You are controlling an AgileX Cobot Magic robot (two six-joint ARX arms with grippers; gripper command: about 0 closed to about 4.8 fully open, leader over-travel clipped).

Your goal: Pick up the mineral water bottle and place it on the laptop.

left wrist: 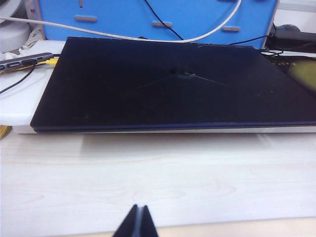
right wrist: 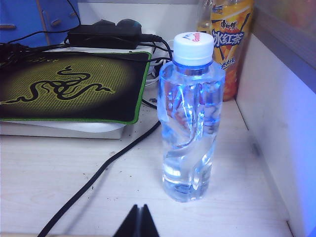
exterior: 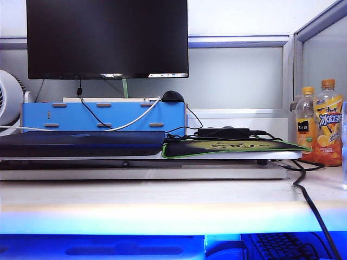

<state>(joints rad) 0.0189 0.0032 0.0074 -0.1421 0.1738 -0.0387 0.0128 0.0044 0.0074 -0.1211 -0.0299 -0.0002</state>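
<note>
The mineral water bottle (right wrist: 190,118), clear with a white cap and a twisted ribbed body, stands upright on the pale table beside the right wall. My right gripper (right wrist: 139,210) is shut and empty, short of the bottle and a little to one side of it. The laptop (left wrist: 168,86), a closed dark navy slab, lies flat on a white stand; in the exterior view the laptop (exterior: 81,142) is at the left. My left gripper (left wrist: 139,210) is shut and empty over bare table in front of the laptop. Neither arm shows in the exterior view.
A black-and-green mouse pad (right wrist: 69,86) lies beside the laptop, and a black cable (right wrist: 98,175) runs across the table near the bottle. An orange juice bottle and an iced tea bottle stand at the back right by the partition (right wrist: 291,123). Behind are a blue box (exterior: 103,116) and a monitor (exterior: 107,38).
</note>
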